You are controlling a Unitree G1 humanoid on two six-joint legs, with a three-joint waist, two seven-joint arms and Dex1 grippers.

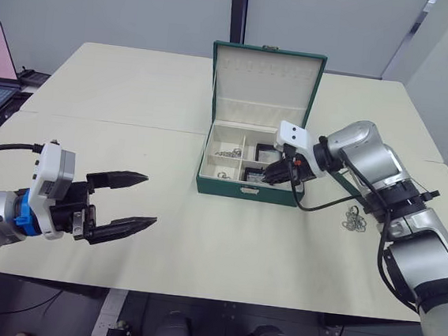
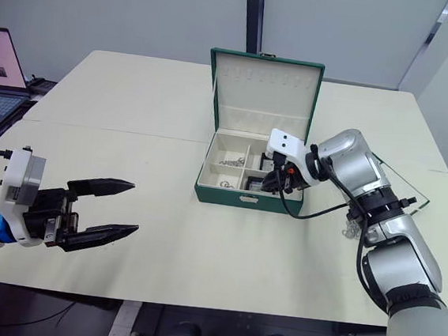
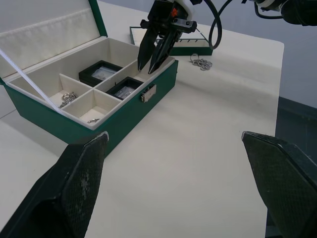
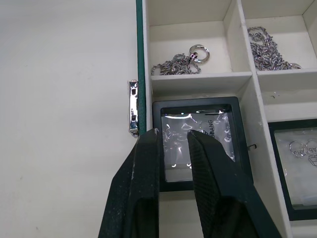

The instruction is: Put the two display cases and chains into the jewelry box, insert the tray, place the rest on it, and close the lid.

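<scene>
Near the desk's front-left corner the left gripper hangs with its tapered black fingers spread wide, grasping nothing. The rectangular green box sits mid-desk, long side and metal clasp facing the front edge, cream-lined lid upright behind. Inside lie two glossy square black cases and silver chains; above the front case the right gripper hangs nearly pinched, empty.

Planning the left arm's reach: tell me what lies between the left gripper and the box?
Only bare table between left gripper and box, in the eye views.
</scene>
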